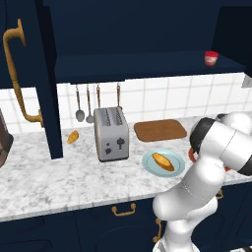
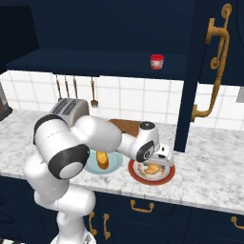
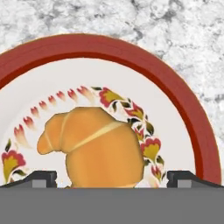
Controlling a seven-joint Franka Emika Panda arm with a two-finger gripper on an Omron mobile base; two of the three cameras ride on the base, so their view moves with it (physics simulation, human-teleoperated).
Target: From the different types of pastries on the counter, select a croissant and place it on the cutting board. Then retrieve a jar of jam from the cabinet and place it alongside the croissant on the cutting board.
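Marbled white-grey counter [image 1: 59, 177] under navy wall cabinets forms the setting, and we take the toaster [image 1: 111, 133] as our landmark throughout. Just right of the toaster and toward the tiled wall we list the cutting board [image 1: 160, 130], bare, so neither item of the task sits on it yet. In front of the board, right of the toaster, we note a light-blue plate [image 1: 149, 165] carrying a longer orange loaf-shaped pastry [image 1: 163, 161]. Left of the toaster, beside the open cabinet door [image 1: 47, 78] with its curved brass handle [image 1: 17, 78], lies a small orange pastry [image 1: 73, 137]. Farthest right of the toaster, past the blue plate, stands a red-rimmed plate [image 2: 167, 176] with a floral border; on it rests the croissant [image 3: 98, 146], light tan and lumpy. We record our gripper [image 2: 159, 162] lowered over that plate, its fingertips [image 3: 41, 178] set wide either side of the croissant, parted and not yet clamping; we judge this spread is meant to straddle the pastry before closing. On the open cabinet shelf above and right of the toaster we list a red-lidded jar [image 1: 211, 58], presumably the jam.
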